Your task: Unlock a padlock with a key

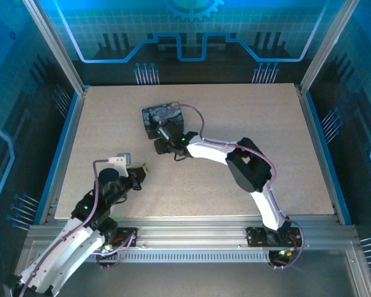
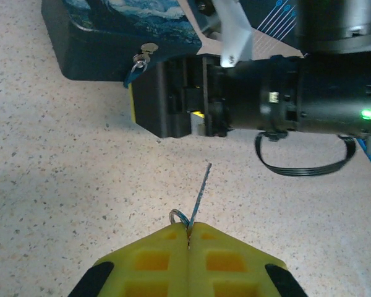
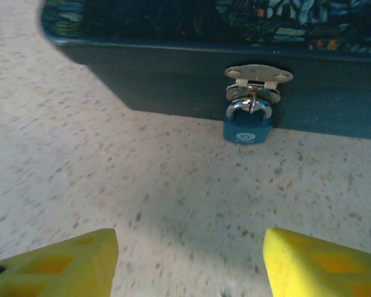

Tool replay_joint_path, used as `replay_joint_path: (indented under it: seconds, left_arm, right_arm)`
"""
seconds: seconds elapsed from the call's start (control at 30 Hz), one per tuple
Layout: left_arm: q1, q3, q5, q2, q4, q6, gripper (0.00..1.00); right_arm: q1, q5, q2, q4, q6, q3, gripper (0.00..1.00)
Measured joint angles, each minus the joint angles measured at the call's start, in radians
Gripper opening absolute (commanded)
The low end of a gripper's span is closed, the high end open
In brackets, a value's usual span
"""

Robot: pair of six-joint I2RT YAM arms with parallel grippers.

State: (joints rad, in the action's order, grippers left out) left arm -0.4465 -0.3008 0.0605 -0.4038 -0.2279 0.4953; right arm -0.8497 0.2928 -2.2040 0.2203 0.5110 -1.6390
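Small teal padlock (image 3: 247,129), silver shackle (image 3: 237,107), hanging from hasp (image 3: 258,73) of tin (image 3: 167,80)

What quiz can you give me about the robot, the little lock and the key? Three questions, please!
1. True or false: the padlock hangs from the latch on the tin.
2. What is the left gripper pinching? A) the key B) the padlock C) nothing
3. Fill in the blank: the right gripper, facing the padlock, is ____ (open or shut).

Key: 1 true; 2 A; 3 open.
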Motion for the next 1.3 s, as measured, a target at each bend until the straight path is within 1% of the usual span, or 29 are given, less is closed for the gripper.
replay_joint_path:
  seconds: [0.2,0.4,0.63,0.93,1.17,1.3]
  left_arm:
    - [0.001,0.012,0.000,0.000,-0.005,-0.008,0.00]
    - [0.001,0.012,0.001,0.016,-0.009,-0.031,0.00]
    - [0.001,0.018,0.006,0.060,-0.030,-0.050,0.00]
    - [0.005,0.026,0.007,0.067,-0.037,-0.059,0.00]
    - [0.005,0.036,0.006,0.067,-0.037,-0.061,0.00]
    - [0.005,0.037,0.006,0.067,-0.036,-0.061,0.00]
  right_arm:
    - [0.005,0.063,-0.116,0.019,0.006,-0.143,0.62]
    - [0.009,0.119,-0.187,0.041,0.006,-0.248,0.60]
    - [0.010,0.156,-0.213,0.062,0.022,-0.275,0.62]
    - [0.039,0.148,-0.228,0.103,0.084,-0.286,0.67]
    - [0.057,0.126,-0.228,0.110,0.103,-0.287,0.66]
    - [0.057,0.106,-0.239,0.122,0.101,-0.319,0.63]
